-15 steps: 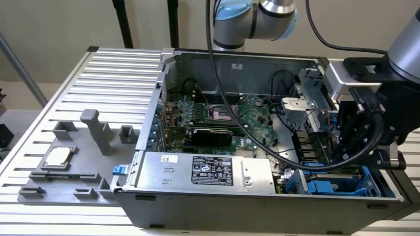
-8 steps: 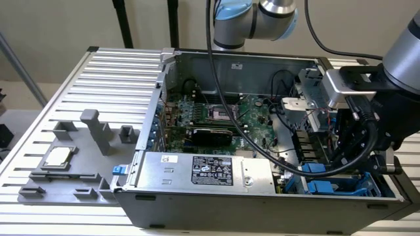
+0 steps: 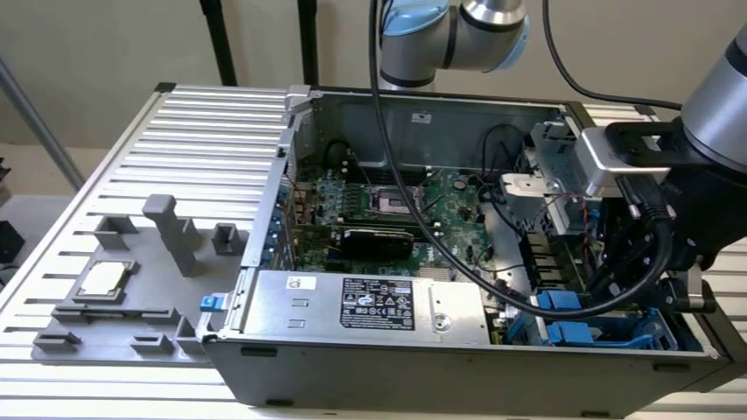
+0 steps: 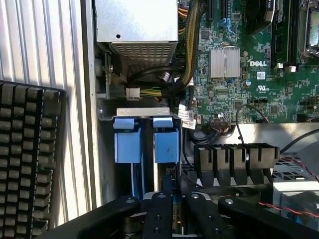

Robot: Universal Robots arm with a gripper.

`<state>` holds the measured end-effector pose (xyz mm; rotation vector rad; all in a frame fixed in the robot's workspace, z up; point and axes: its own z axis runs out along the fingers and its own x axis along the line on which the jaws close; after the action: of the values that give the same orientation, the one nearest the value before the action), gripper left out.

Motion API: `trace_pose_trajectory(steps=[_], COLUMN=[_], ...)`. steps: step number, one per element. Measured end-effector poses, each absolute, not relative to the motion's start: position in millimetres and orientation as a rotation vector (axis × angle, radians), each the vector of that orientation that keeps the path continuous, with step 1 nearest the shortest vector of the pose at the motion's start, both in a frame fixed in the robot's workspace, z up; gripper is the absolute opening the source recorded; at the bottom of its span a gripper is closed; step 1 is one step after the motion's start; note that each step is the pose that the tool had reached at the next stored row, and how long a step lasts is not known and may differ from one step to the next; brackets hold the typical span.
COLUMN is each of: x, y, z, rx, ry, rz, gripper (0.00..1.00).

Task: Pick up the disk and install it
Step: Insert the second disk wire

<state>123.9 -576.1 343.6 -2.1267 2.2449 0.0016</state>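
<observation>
The jaws are nearly closed over the drive bay, seemingly clamping the edge of the disk (image 4: pixel 166 144), which stands in the bay beside a second blue carrier (image 4: pixel 128 145), inside the computer case (image 3: pixel 350 359).

Wall: plain beige surface (image 3: pixel 105 44) behind the work area, evenly lit.
Table: ribbed silver aluminium worktop (image 3: pixel 198 122) with parallel grooves, pale and reflective.
Uprights: two thin black vertical poles (image 3: pixel 217 44) against the wall beyond the table's far edge.
Leaning bar: slim grey metal rod (image 3: pixel 35 122) slanting at the exterior view's left.
Floor: light, pale patch (image 3: pixel 30 219) beside the table at the exterior view's left.
Light: soft, diffuse, without hard shadows.
</observation>
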Motion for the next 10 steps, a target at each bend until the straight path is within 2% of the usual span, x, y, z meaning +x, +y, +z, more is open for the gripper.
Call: trace_pose_trajectory(steps=[10], x=[125.6], y=[-576.1], z=[341.0], rx=[-2.129], ry=[2.241], rz=[0.0], gripper=[0.16])
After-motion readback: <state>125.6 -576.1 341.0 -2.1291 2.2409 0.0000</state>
